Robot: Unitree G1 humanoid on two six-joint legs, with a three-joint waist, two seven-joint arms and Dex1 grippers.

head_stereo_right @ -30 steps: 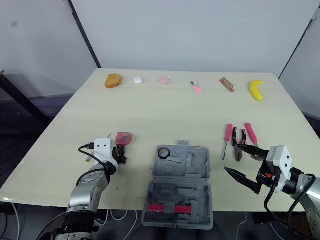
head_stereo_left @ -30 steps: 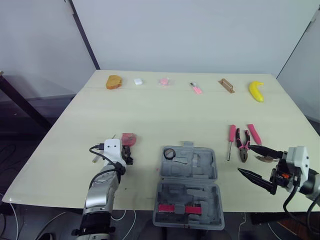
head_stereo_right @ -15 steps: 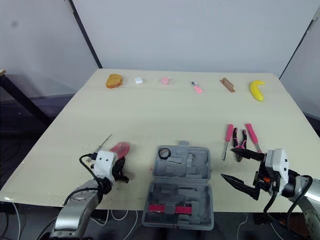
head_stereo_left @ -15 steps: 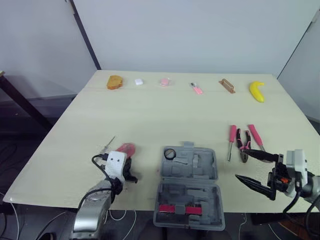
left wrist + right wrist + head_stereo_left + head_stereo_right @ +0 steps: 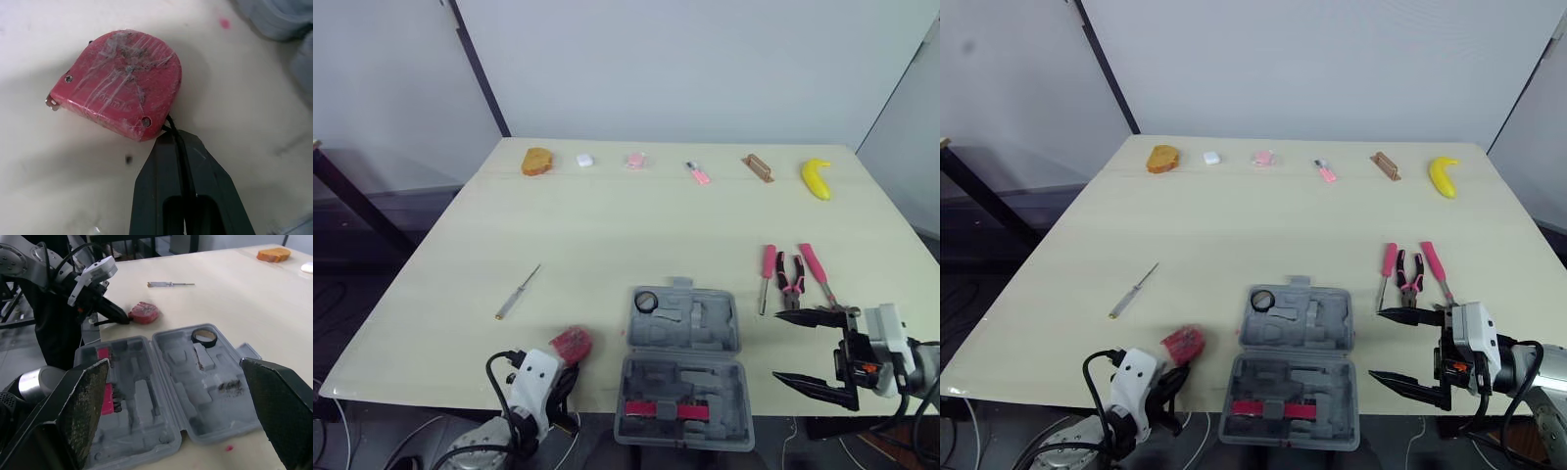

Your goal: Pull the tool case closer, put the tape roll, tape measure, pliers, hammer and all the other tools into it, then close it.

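At closed left jaws' tips, tape measure (image 5: pixel 117 83), strap seemingly pinched

Shows glossy red plastic under crinkled clear film on the tape measure (image 5: pixel 117 83). Looks matt grey plastic on the case (image 5: pixel 705 323), smooth pale wood on the table (image 5: pixel 636 225).

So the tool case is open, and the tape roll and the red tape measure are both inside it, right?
Only the tape roll is inside the open tool case. The red tape measure lies on the table beside it, as the left wrist view shows.
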